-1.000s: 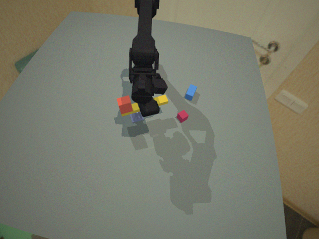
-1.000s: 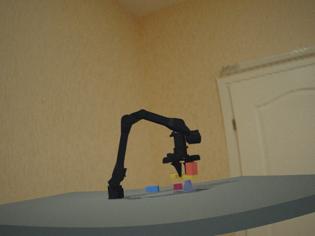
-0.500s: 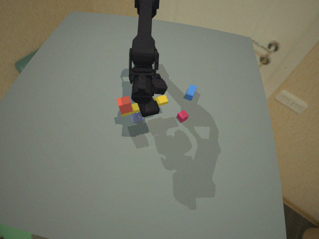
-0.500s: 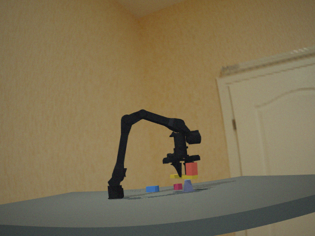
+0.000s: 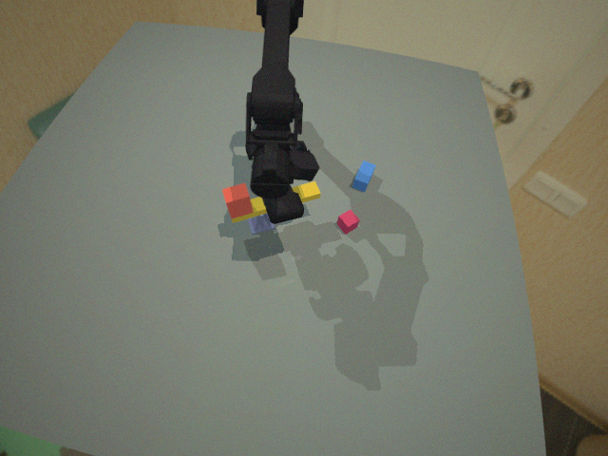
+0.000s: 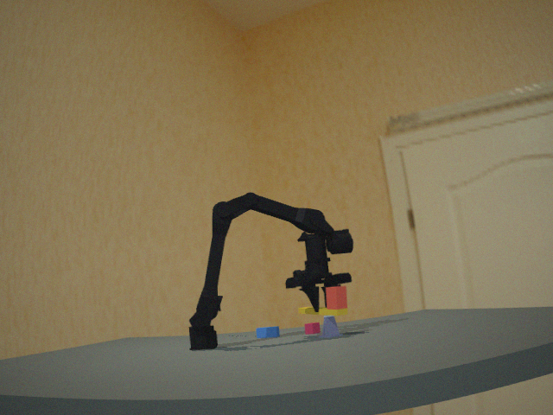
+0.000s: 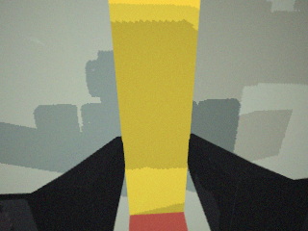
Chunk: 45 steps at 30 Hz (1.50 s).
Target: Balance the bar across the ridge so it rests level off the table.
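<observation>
Pincer [image 5: 283, 206] [image 6: 322, 309] [image 7: 155, 142]: part-open, clamped on bar
Bar [image 5: 309, 192] [image 6: 308, 310] [image 7: 155, 96]: near-level; long axis left-right in exterior view, above ridge [image 5: 260, 224] [image 6: 329, 327]

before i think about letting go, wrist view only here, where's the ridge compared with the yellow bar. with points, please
Observer: The lavender ridge [image 5: 259, 224] [image 6: 329, 328] stands on the table [image 5: 147, 318] [image 6: 223, 375] below the yellow bar [image 5: 258, 206] [image 6: 307, 310] [image 7: 154, 96], closer to the red block's [image 5: 237, 201] [image 6: 335, 297] [image 7: 158, 222] end than to the other.
Operator: is the bar touching the table anywhere
Observer: No, the exterior view shows it held up off the table at both ends.
Operator: any loose blocks nearby
Observer: Two, a blue one [image 5: 364, 175] [image 6: 268, 332] and a crimson one [image 5: 348, 221] [image 6: 312, 328], both on the table.
</observation>
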Tool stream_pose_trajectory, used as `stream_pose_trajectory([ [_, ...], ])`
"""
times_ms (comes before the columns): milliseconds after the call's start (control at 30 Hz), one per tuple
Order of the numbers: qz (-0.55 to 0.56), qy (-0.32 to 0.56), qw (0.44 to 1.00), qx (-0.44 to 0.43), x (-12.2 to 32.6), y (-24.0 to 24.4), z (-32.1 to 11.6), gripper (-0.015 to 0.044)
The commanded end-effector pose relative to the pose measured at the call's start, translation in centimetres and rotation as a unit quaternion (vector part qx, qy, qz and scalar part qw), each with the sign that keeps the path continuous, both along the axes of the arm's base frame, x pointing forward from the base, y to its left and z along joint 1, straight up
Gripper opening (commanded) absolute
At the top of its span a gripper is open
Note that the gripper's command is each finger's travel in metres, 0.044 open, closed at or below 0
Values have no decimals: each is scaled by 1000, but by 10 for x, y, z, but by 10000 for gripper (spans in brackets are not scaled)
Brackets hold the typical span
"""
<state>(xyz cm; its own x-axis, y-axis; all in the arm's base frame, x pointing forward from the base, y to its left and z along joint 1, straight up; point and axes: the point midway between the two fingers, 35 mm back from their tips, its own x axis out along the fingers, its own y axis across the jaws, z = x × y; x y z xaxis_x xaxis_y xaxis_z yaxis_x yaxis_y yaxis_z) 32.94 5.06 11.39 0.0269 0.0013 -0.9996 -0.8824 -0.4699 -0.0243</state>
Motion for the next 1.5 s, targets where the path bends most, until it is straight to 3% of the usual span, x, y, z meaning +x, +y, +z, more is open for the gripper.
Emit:
stream_pose_trajectory([
  [0, 2, 0, 1000, 1, 0, 0, -1, 0],
  [1467, 2, 0, 1000, 1, 0, 0, -4, 0],
])
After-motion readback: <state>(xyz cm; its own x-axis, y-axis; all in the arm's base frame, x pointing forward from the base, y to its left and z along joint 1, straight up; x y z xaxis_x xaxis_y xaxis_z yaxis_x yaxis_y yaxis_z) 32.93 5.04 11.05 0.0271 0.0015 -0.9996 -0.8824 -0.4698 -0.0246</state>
